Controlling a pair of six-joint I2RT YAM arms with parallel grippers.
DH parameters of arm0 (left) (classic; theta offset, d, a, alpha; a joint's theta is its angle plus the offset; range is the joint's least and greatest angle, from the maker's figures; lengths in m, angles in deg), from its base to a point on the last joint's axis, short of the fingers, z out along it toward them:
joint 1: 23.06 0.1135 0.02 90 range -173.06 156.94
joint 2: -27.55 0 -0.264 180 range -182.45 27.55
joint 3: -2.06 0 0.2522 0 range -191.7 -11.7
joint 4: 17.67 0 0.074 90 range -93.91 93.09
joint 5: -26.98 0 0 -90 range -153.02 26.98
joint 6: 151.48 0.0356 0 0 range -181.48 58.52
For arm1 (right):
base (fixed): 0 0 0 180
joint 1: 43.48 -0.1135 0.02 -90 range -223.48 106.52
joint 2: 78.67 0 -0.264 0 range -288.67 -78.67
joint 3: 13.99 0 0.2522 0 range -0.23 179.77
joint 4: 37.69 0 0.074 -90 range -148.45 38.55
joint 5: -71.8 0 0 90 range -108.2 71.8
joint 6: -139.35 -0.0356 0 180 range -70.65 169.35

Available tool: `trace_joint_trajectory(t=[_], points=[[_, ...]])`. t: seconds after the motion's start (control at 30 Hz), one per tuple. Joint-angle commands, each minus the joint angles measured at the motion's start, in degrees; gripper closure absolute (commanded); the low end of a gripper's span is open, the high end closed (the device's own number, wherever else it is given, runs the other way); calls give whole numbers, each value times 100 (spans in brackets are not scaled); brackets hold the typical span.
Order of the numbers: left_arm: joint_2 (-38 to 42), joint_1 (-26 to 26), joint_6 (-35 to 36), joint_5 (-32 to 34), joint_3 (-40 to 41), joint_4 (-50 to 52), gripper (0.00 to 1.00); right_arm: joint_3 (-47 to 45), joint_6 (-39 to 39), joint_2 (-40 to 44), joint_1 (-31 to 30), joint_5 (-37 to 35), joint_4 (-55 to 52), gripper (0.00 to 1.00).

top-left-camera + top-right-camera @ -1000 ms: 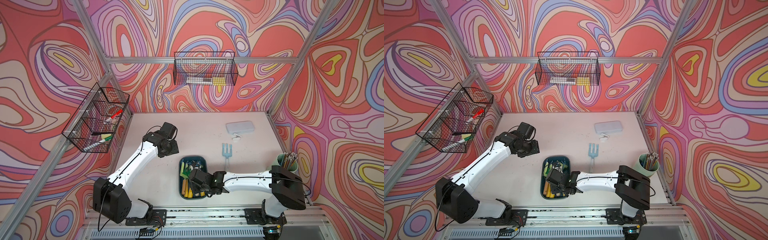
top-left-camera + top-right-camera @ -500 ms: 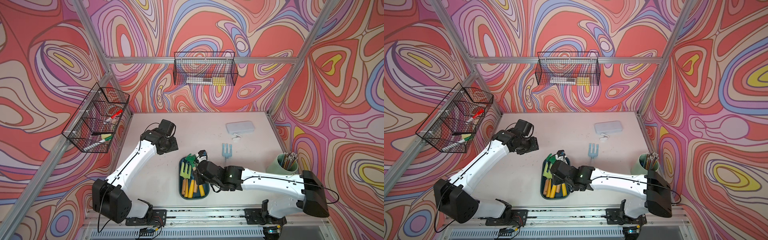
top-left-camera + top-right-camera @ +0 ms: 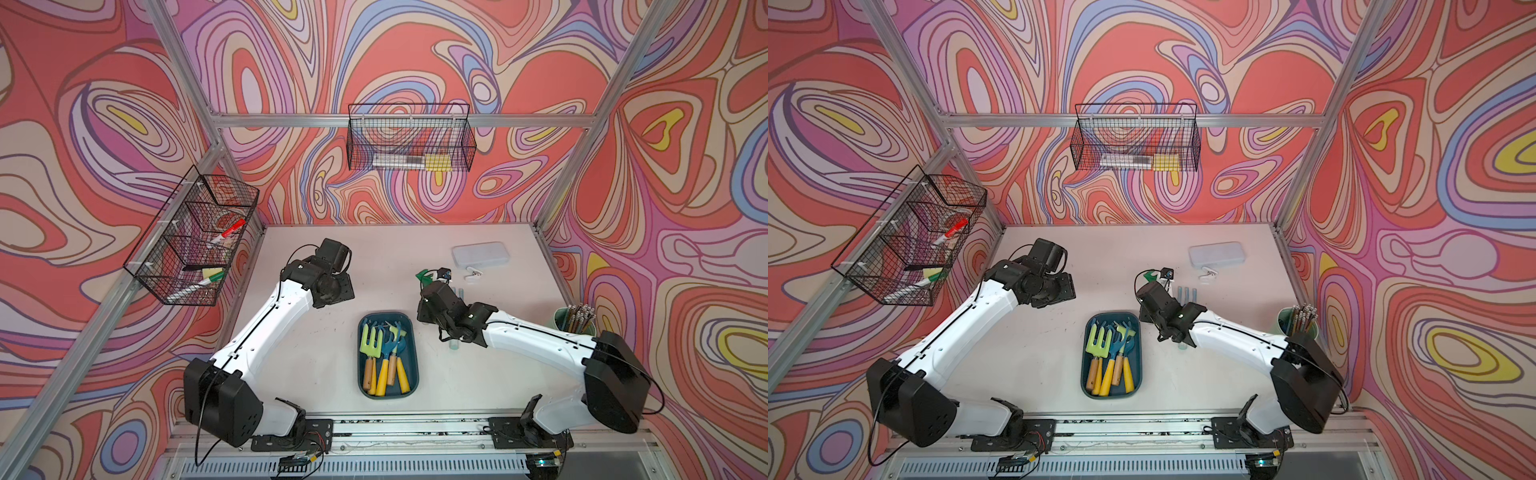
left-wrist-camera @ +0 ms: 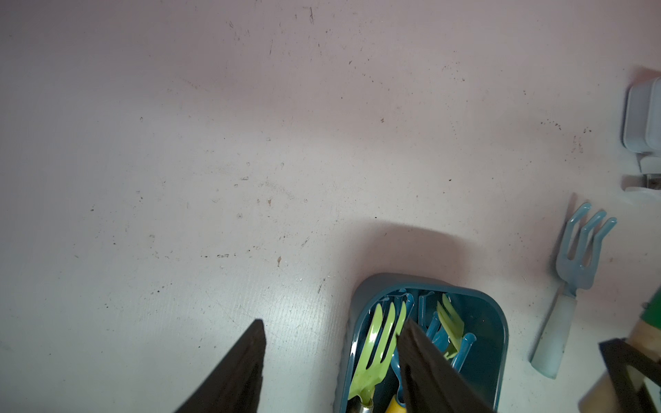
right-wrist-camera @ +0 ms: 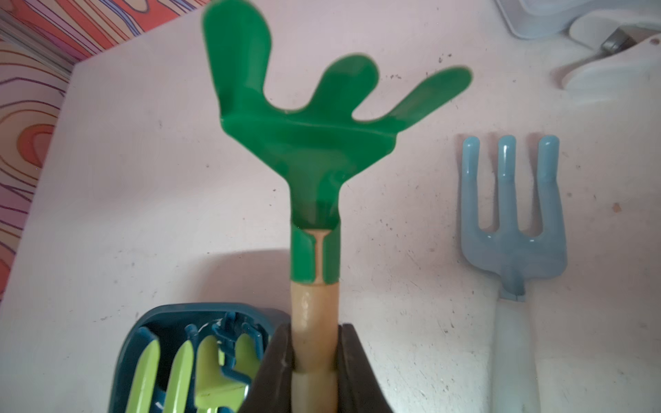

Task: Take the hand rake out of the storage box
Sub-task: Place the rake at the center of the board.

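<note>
On the left, little change: hovering wide-jawed and empty with the left end effector [image 4: 332, 323] over bare, scuffed surface [image 4: 214, 143], near the far left corner of the box [image 3: 388, 395].

In the middle, one tool fewer than a second ago. Left in the dark teal plastic box, with its low walls and rounded corners: only lime and blue pronged tools [image 3: 370, 345] on yellow and wooden handles, lying lengthwise.

To the right, up and out with the rake [image 5: 307, 143]. Down inside the box a second ago; now clamped narrow in the right end effector [image 5: 314, 343] by the pale wooden handle, carried in the air beyond the box's far right corner, clear of the rim. Counts as taken out, by that reading; yet to be set down and released.

Glossy green sheet metal for the head, fanned into broad rounded tines, with a collar wrapped round a smooth round handle.

Farther right, flat on the surface: a pale blue fork [image 5: 511, 243], glossy, with three straight tines and a whitish handle.
</note>
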Motion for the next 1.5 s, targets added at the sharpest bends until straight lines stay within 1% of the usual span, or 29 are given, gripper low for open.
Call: trace_joint_trajectory(t=[0.0,0.1,0.3,0.47,0.6,0.93,0.97,1.17,1.47], points=[[80,39,71,52,-79,83,37,-270,-198,-228,147,-104,451,93],[36,38,36,-21,-39,17,38,-268,-219,-585,248,-133,475,94],[47,40,40,-39,34,-24,38,173,-153,-1370,276,-294,93,95],[88,43,68,15,58,-7,38,250,-378,-1692,275,-354,-28,94],[97,38,88,13,47,-6,38,131,-492,-1656,278,-356,-61,94],[73,38,44,-64,74,-59,37,-45,-339,-1545,275,-413,-335,93],[83,39,40,-47,74,-59,37,-87,-343,-1358,275,-420,-342,93],[128,38,27,-12,83,-50,37,-221,-281,-1112,275,-460,-402,91],[120,44,31,12,94,-52,37,-286,-196,-1251,267,-274,-267,90]])
